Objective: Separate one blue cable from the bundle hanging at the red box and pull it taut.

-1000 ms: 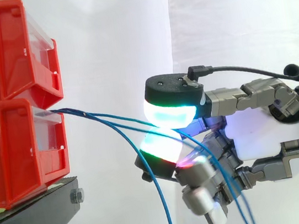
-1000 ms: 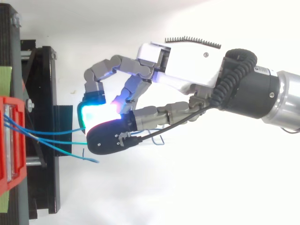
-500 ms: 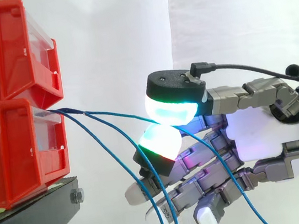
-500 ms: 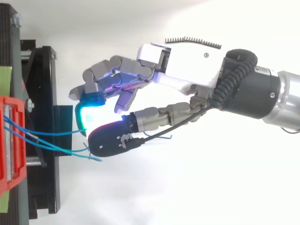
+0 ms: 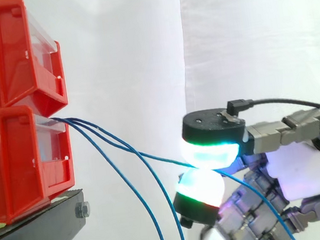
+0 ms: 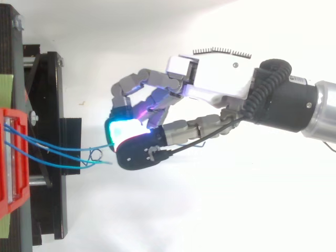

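Now hand (image 5: 295, 166) pinches one blue cable (image 5: 153, 155) between glowing pads (other cables (image 5: 151, 216) hang slack from red box (image 5: 10, 159)); thin strand may slip out if tugged hard.

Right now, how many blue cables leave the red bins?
3. The pinched cable runs from the lower red bin into the hand; one loose cable hangs nearer the stand, another nearer the hand. More may hide inside.
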`<state>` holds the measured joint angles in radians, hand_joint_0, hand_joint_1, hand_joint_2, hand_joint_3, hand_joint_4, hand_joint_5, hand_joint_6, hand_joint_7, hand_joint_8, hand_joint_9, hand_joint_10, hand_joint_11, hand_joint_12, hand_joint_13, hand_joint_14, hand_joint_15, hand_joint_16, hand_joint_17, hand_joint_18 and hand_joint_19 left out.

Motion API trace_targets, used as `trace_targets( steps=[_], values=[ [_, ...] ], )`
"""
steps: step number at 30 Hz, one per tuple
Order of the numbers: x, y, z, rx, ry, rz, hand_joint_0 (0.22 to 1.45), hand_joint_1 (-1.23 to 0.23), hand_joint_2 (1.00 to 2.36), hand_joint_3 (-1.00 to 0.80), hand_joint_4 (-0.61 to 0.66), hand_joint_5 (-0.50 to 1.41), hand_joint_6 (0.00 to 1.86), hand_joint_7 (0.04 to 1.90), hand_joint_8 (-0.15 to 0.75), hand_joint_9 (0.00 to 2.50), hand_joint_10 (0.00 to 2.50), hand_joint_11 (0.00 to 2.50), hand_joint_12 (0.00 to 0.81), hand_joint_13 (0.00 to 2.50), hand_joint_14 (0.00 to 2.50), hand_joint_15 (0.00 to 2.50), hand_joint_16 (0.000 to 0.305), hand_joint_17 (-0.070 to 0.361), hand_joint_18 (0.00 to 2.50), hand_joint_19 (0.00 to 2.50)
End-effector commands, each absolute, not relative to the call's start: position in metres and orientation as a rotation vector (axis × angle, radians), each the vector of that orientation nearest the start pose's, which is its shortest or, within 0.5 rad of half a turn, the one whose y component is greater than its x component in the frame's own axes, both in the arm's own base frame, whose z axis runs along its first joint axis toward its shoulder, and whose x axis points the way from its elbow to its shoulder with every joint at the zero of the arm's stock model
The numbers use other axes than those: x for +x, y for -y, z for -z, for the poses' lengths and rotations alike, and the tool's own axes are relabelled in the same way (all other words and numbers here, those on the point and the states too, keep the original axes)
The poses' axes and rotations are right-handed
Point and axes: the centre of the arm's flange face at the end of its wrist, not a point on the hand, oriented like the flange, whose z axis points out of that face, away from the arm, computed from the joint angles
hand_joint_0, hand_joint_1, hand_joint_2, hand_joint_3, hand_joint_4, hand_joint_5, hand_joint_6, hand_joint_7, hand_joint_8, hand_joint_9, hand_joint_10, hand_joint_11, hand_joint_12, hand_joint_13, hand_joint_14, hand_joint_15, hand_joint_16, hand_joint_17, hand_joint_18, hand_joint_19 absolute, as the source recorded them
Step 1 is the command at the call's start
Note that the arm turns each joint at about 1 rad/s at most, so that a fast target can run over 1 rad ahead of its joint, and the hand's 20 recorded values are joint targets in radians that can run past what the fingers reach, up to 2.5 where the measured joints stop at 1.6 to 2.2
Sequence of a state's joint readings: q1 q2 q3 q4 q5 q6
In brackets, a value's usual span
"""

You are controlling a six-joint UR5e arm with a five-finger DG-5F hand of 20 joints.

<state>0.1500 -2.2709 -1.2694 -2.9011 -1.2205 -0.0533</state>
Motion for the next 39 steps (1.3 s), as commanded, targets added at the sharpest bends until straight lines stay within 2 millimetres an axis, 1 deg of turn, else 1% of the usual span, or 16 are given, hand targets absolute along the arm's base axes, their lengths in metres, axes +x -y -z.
trace_targets(
  steps=[1, 3, 7, 12, 16, 22, 26, 28, 30, 31, 33, 34, 35, 36, 38, 39],
  values=[
    [0.7181, 0.0605, -0.2153, 1.377, -1.140, -0.987, 0.62, -0.75, 1.03, 0.01, -0.03, -0.15, 0.86, 1.37, 0.326, 1.01, 0.03, 0.90, 0.388, 0.87, 0.02, 0.65, 0.045, 0.100, 0.90, 0.61],
    [0.7192, 0.0605, -0.2178, 1.376, -1.116, -1.008, 0.62, -0.74, 1.03, -0.01, -0.01, -0.15, 0.86, 1.35, 0.329, 1.06, 0.03, 1.01, 0.387, 0.96, 0.02, 0.80, 0.043, 0.098, 0.92, 0.62],
    [0.7206, 0.0603, -0.2177, 1.383, -1.097, -1.029, 0.63, -0.73, 1.03, -0.02, -0.01, -0.16, 0.86, 1.34, 0.331, 1.05, 0.03, 1.03, 0.387, 1.08, 0.03, 1.02, 0.044, 0.099, 0.93, 0.61],
    [0.7223, 0.0578, -0.2178, 1.376, -1.089, -1.041, 0.63, -0.73, 1.03, -0.03, 0.00, -0.16, 0.86, 1.34, 0.335, 1.09, 0.03, 1.15, 0.369, 1.14, 0.02, 1.22, 0.044, 0.099, 0.92, 0.58],
    [0.7228, 0.0566, -0.2178, 1.371, -1.086, -1.045, 0.64, -0.73, 1.03, -0.04, 0.01, -0.16, 0.85, 1.33, 0.333, 1.14, 0.02, 1.27, 0.357, 1.24, 0.01, 1.48, 0.045, 0.101, 0.96, 0.68],
    [0.7230, 0.0555, -0.2179, 1.371, -1.085, -1.048, 0.64, -0.73, 1.03, -0.05, 0.01, -0.16, 0.85, 1.32, 0.327, 1.18, 0.02, 1.36, 0.368, 1.27, 0.00, 1.81, 0.048, 0.109, 1.01, 0.74],
    [0.7230, 0.0556, -0.2179, 1.376, -1.081, -1.052, 0.64, -0.73, 1.03, -0.06, 0.01, -0.16, 0.85, 1.32, 0.323, 1.23, 0.02, 1.46, 0.372, 1.22, 0.29, 1.79, 0.049, 0.109, 1.01, 0.78],
    [0.7230, 0.0556, -0.2179, 1.376, -1.081, -1.052, 0.64, -0.73, 1.03, -0.06, 0.02, -0.16, 0.86, 1.30, 0.305, 1.32, 0.01, 1.70, 0.374, 1.15, 0.65, 1.75, 0.049, 0.111, 1.04, 0.85],
    [0.7230, 0.0556, -0.2179, 1.376, -1.081, -1.052, 0.65, -0.73, 1.03, -0.07, 0.02, -0.16, 0.86, 1.30, 0.300, 1.34, 0.00, 1.83, 0.380, 1.12, 0.86, 1.71, 0.050, 0.113, 1.07, 0.90],
    [0.7229, 0.0557, -0.2178, 1.375, -1.083, -1.049, 0.65, -0.73, 1.03, -0.07, 0.02, -0.16, 0.85, 1.31, 0.297, 1.35, 0.05, 1.90, 0.384, 1.09, 1.09, 1.68, 0.050, 0.112, 1.10, 0.96],
    [0.7227, 0.0557, -0.2176, 1.377, -1.083, -1.049, 0.65, -0.72, 1.03, -0.09, 0.02, -0.17, 0.86, 1.29, 0.303, 1.34, 0.13, 1.90, 0.391, 1.07, 1.27, 1.65, 0.050, 0.112, 1.12, 0.99],
    [0.7227, 0.0557, -0.2176, 1.377, -1.083, -1.049, 0.65, -0.72, 1.03, -0.09, 0.02, -0.17, 0.86, 1.29, 0.290, 1.34, 0.17, 1.89, 0.384, 1.05, 1.46, 1.58, 0.049, 0.111, 1.13, 0.99],
    [0.7225, 0.0557, -0.2175, 1.378, -1.084, -1.048, 0.65, -0.72, 1.03, -0.09, 0.02, -0.17, 0.86, 1.29, 0.298, 1.33, 0.18, 1.91, 0.388, 1.04, 1.48, 1.57, 0.050, 0.113, 1.14, 0.99],
    [0.7225, 0.0557, -0.2175, 1.378, -1.084, -1.048, 0.65, -0.72, 1.03, -0.09, 0.02, -0.17, 0.86, 1.29, 0.301, 1.32, 0.33, 1.87, 0.392, 1.03, 1.66, 1.54, 0.049, 0.110, 1.15, 1.02],
    [0.7225, 0.0557, -0.2175, 1.377, -1.085, -1.047, 0.65, -0.72, 1.03, -0.10, 0.03, -0.17, 0.86, 1.29, 0.305, 1.30, 0.47, 1.88, 0.388, 1.01, 1.81, 1.50, 0.048, 0.109, 1.18, 1.08],
    [0.7227, 0.0557, -0.2176, 1.376, -1.084, -1.048, 0.66, -0.72, 1.03, -0.10, 0.03, -0.17, 0.86, 1.28, 0.306, 1.28, 0.65, 1.83, 0.391, 0.99, 1.98, 1.48, 0.048, 0.107, 1.21, 1.13]
  ],
)
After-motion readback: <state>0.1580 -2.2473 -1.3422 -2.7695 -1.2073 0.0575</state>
